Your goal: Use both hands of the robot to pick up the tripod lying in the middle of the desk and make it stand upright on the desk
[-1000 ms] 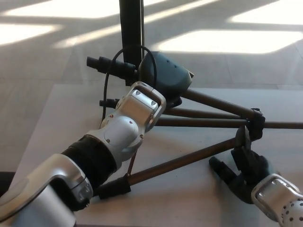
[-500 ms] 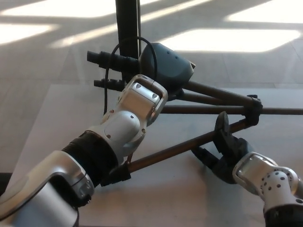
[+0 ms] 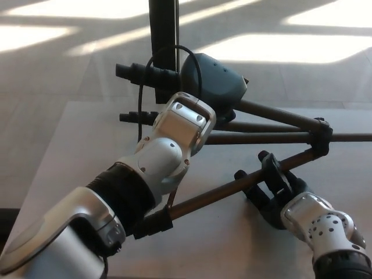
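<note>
The tripod (image 3: 261, 138) is held up over the desk (image 3: 70, 157), its dark rounded head (image 3: 215, 81) at the back and its brown legs spreading right and toward me. My left forearm and silver wrist (image 3: 185, 125) reach up to the head and hide the left hand, so its grip cannot be seen. At the lower right, my right hand (image 3: 270, 189) has its black fingers (image 3: 272, 168) curled over the nearest leg (image 3: 215, 193), which runs diagonally down to a black foot (image 3: 152, 224).
A black vertical pole (image 3: 163, 35) stands behind the desk, with a looped black cable (image 3: 142, 87) and two black handles (image 3: 139, 74) by the tripod head. The desk's far edge runs behind the legs. Sunlit floor lies beyond.
My right hand has moved from the desk surface up and left onto the nearest leg and closed around it. The left arm has barely moved; the view has shifted slightly.
</note>
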Motion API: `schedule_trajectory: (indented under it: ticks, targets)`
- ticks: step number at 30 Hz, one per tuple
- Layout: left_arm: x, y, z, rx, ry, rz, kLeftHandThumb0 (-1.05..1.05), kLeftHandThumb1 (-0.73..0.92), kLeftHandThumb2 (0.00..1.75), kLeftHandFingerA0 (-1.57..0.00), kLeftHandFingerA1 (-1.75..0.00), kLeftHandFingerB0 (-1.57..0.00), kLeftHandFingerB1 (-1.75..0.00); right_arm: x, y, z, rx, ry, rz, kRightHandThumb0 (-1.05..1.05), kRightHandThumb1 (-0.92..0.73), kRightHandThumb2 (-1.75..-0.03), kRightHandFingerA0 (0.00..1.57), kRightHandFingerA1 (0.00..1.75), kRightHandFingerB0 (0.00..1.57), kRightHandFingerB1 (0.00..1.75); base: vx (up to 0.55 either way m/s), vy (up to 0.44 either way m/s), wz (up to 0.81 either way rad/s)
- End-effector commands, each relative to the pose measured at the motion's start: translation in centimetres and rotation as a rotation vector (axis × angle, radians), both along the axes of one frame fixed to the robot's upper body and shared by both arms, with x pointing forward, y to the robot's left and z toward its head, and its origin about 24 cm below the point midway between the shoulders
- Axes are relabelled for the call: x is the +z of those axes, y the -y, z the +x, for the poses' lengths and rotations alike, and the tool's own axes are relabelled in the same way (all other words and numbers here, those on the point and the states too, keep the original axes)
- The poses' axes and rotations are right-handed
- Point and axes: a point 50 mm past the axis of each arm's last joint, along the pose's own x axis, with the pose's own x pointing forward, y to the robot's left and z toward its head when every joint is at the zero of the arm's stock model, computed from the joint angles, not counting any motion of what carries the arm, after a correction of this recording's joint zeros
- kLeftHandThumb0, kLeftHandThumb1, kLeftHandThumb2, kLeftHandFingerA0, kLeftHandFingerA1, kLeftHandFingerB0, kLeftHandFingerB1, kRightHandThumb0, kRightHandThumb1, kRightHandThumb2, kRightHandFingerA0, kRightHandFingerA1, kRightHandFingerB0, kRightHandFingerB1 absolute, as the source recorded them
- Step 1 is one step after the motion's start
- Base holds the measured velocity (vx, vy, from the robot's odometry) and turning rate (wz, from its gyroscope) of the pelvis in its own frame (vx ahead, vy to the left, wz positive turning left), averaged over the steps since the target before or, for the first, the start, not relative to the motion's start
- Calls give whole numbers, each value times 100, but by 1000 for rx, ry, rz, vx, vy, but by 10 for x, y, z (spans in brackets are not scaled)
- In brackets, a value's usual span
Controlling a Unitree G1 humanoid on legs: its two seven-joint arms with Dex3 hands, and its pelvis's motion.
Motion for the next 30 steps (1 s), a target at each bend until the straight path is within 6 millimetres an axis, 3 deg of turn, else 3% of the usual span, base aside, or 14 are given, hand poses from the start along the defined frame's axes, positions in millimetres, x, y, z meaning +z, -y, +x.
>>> schedule_trajectory:
  ticks: [1, 5, 6, 7, 8, 9, 10, 11, 12, 13, 14, 18, 26, 30]
  targets:
    - [7, 3, -3, 2, 0, -38, -33, 67, 77, -90, -159, -80, -101, -6, 2, 4, -119, -104, -95, -35, -59, -74, 71, 133, 68, 95, 0, 0, 0]
    - [5, 3, -4, -6, -4, -63, -32, 66, 79, -91, -161, -81, -115, -6, 4, 6, -116, -72, -120, -31, -47, -103, 77, 152, 72, 98, 0, 0, 0]
    - [5, 3, -4, 7, -21, -57, -34, 54, 102, -115, -128, -87, -102, -5, 6, 4, -118, -33, -92, -41, -40, -95, 136, 140, 105, 120, 0, 0, 0]
    - [4, 3, -4, 3, -21, -64, -34, 54, 102, -115, -128, -87, -102, -4, 7, 3, -109, -26, -76, -41, -40, -95, 136, 140, 105, 120, 0, 0, 0]
    - [3, 3, -4, 5, -11, -52, -32, 66, 78, -93, -164, -83, -115, -1, 6, 2, -114, -20, -72, -37, -54, -75, 117, 167, 93, 131, 0, 0, 0]
    - [2, 3, -4, 5, -9, -49, -33, 66, 77, -91, -158, -83, -102, 0, 6, 1, -110, -18, -95, -43, -40, -95, 141, 143, 111, 124, 0, 0, 0]
    - [1, 4, -5, -4, -1, -61, -33, 68, 78, -93, -157, -84, -103, 0, 7, 2, -111, -35, -154, -48, -44, -97, 139, 146, 113, 131, 0, 0, 0]
    - [0, 4, -5, -4, -10, -53, -33, 68, 77, -92, -159, -83, -104, -2, 9, 4, -110, -77, -163, -49, -59, -82, 98, 173, 61, 141, 0, 0, 0]
    - [-1, 4, -5, -5, -12, -50, -33, 68, 77, -92, -159, -83, -104, -2, 10, 4, -111, -83, -162, -49, -59, -82, 98, 173, 61, 141, 0, 0, 0]
    - [-2, 3, -5, -7, -8, -39, -33, 67, 78, -93, -158, -84, -100, 0, 11, 4, -118, -74, -172, -46, -49, -102, 134, 143, 112, 132, 0, 0, 0]
    - [-2, 2, -5, -5, -10, -32, -33, 69, 78, -91, -153, -82, -95, 2, 11, 5, -114, -65, -182, -38, -60, -85, 115, 175, 87, 175, 0, 0, 0]
    - [-3, -7, -2, 16, -40, -65, -32, 72, 76, -91, -157, -82, -106, 16, 21, 4, -37, 18, -193, -34, -50, -107, 110, 175, 88, 175, 0, 0, 0]
    - [15, -25, 8, 65, 2, -125, -26, 57, 73, -92, -148, -76, -83, 47, 31, 9, -5, 66, -354, -39, -72, -75, 109, 175, 88, 168, 0, 0, 0]
    - [15, -32, 11, 66, 26, -133, -29, 62, 77, -92, -159, -82, -99, 68, 31, 18, 51, 141, -361, -28, -42, -123, 111, 175, 96, 154, 0, 0, 0]
